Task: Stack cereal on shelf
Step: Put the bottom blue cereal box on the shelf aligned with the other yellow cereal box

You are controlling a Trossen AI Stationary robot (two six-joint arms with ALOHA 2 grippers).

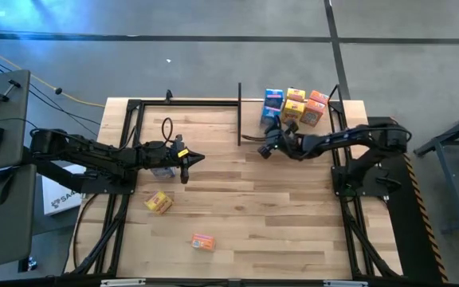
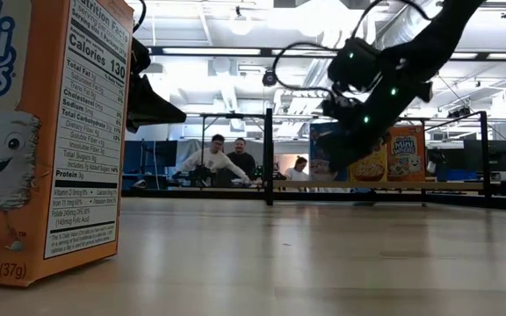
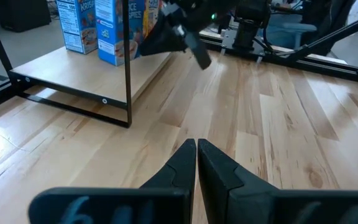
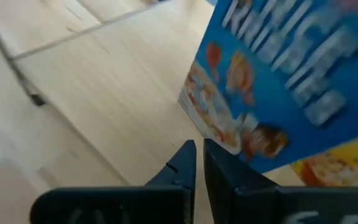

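The shelf (image 1: 253, 119) is a small light-wood board with black posts at the table's far right. Several cereal boxes stand on it, blue (image 1: 273, 100), yellow (image 1: 295, 97) and orange (image 1: 317, 100). My right gripper (image 1: 264, 150) is shut and empty, raised just off the shelf's near left corner, with its tips close to a blue box (image 4: 278, 87); no touch shows. My left gripper (image 1: 188, 159) is shut and empty over the table's left middle, pointing toward the shelf. A yellow box (image 1: 158, 202) and an orange box (image 1: 203, 241) lie on the table.
A bluish object (image 1: 162, 170) is partly hidden under the left arm. The orange box stands close to the low camera (image 2: 42, 140). Black frame rails (image 1: 126, 151) run along the table's left and right sides. Bare wood (image 1: 253, 199) lies between the arms. People sit in the room behind (image 2: 222, 158).
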